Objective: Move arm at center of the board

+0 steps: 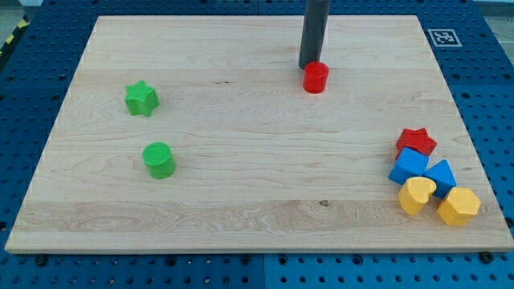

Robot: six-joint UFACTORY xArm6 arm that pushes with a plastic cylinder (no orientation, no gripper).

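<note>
My dark rod comes down from the view's top, a little right of the middle. My tip [307, 67] rests on the wooden board [241, 185] in its upper part, touching or just behind the upper left side of a red cylinder [316, 78]. A green star [141, 99] lies at the view's left and a green cylinder [159, 159] below it. At the lower right a cluster holds a red star [416, 142], a blue cube [409, 166], a second blue block [440, 177], a yellow heart [416, 195] and a yellow hexagon [458, 206].
The board lies on a blue perforated table [32, 72]. A black-and-white marker tag [443, 37] sits at the board's upper right corner. The cluster lies close to the board's right edge.
</note>
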